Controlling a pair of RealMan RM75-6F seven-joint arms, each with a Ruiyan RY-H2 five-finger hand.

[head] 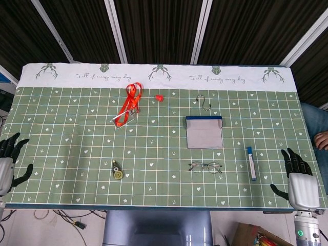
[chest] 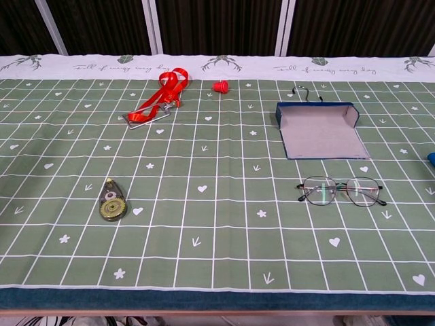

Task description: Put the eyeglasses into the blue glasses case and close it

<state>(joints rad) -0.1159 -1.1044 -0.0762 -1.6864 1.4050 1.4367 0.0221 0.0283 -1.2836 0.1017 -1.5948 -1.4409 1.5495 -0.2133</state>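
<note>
Thin-framed eyeglasses (head: 205, 166) (chest: 341, 191) lie flat on the green grid cloth, lenses up. Just behind them the blue glasses case (head: 204, 132) (chest: 319, 129) lies open, its grey lining showing. My right hand (head: 299, 183) hovers over the table's near right corner, fingers spread and holding nothing, well to the right of the eyeglasses. At the near left edge my left hand (head: 9, 163) is likewise spread and empty. The chest view shows neither hand.
A blue-capped marker (head: 251, 163) lies right of the eyeglasses. A black hook (head: 205, 102) sits behind the case. A red lanyard (head: 128, 105), a small red cap (head: 159, 97) and a correction-tape dispenser (head: 117, 170) lie on the left half.
</note>
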